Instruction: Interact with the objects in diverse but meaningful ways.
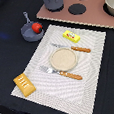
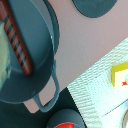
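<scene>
A: What is sitting on the dark counter [image 1: 5, 53]?

B: One woven placemat [image 1: 94, 69] is carrying one plate [image 1: 62, 59], one fork [image 1: 60, 72], one knife [image 1: 72, 48], one yellow packet [image 1: 71, 37] and one bread loaf [image 1: 24, 84].

A: And the tomato [image 1: 37, 27]?

B: It is lying in the small grey pan [image 1: 31, 31] beside the mat. One sausage [image 2: 17, 42] is resting in a blue pot [image 2: 40, 60] on the toy stove [image 1: 91, 16].

A: The end effector?

B: I cannot tell; it is not showing.

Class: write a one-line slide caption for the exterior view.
Toy place setting: plate, fork and knife on a placemat.
</scene>
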Available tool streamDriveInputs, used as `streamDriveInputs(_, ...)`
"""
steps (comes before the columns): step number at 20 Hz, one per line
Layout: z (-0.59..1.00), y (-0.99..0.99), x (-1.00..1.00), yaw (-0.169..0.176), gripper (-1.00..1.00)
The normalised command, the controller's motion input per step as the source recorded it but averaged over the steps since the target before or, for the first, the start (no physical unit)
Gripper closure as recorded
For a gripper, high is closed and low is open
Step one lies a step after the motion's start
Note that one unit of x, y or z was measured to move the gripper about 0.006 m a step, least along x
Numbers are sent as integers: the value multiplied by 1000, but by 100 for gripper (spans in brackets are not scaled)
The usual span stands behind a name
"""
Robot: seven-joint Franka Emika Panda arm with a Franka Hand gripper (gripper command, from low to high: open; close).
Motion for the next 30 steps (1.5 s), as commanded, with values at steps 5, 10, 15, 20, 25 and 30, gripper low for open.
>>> streamDriveInputs(5,0,-629,417,-104,-100)
streamDriveInputs(10,0,-643,261,-117,-100)
streamDriveInputs(15,0,-710,169,-94,-100)
streamDriveInputs(20,0,-719,170,-81,-100)
streamDriveInputs(25,-79,-626,184,-123,-100)
streamDriveInputs(30,-209,-599,172,-140,-100)
